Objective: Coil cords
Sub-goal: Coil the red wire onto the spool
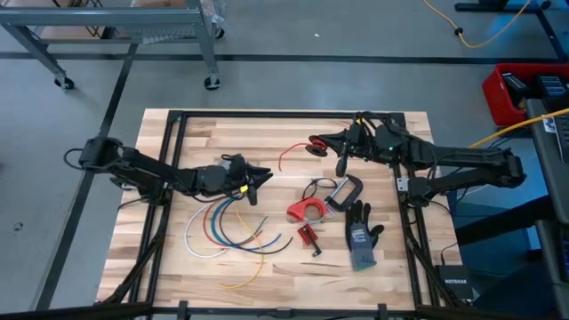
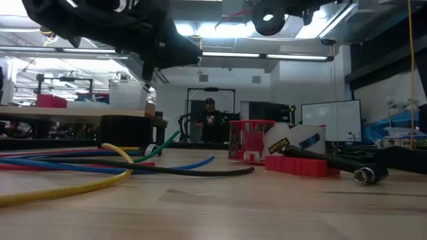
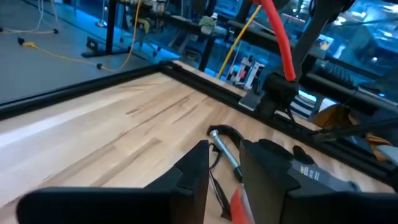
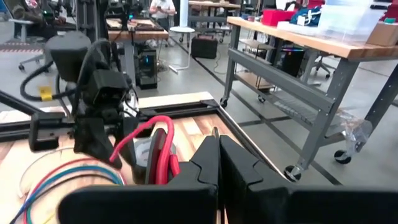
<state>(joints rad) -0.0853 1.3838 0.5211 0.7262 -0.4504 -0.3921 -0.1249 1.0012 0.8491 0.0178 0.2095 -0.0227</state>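
Note:
My right gripper (image 1: pixel 313 144) is raised over the far middle of the table, shut on a dark spool of red cord (image 1: pixel 286 158). The cord's loops bunch beside the fingers in the right wrist view (image 4: pixel 158 146). My left gripper (image 1: pixel 258 185) is open and empty at mid-table, above the far ends of several loose cords. These cords lie in arcs on the wood: white (image 1: pixel 191 236), blue (image 1: pixel 209 227), green (image 1: pixel 267 242) and yellow (image 1: pixel 253 271). In the low view they lie flat across the near left (image 2: pixel 100 167). My right gripper holds the red cord's dark spool by its rim, right beside the shut fingers; the near finger (image 4: pixel 202 165) hides the place of contact. The loops are lifted clear of the table. A free end (image 1: pixel 283 162) curves out toward my left gripper.
A black-and-grey clamp (image 1: pixel 345 191), a red tape holder (image 1: pixel 304 212), a small red part (image 1: pixel 308 236) and a grey-and-black glove (image 1: pixel 362 238) lie right of centre. A thin black wire (image 1: pixel 316 187) lies by the clamp. A black frame (image 1: pixel 267 116) edges the table.

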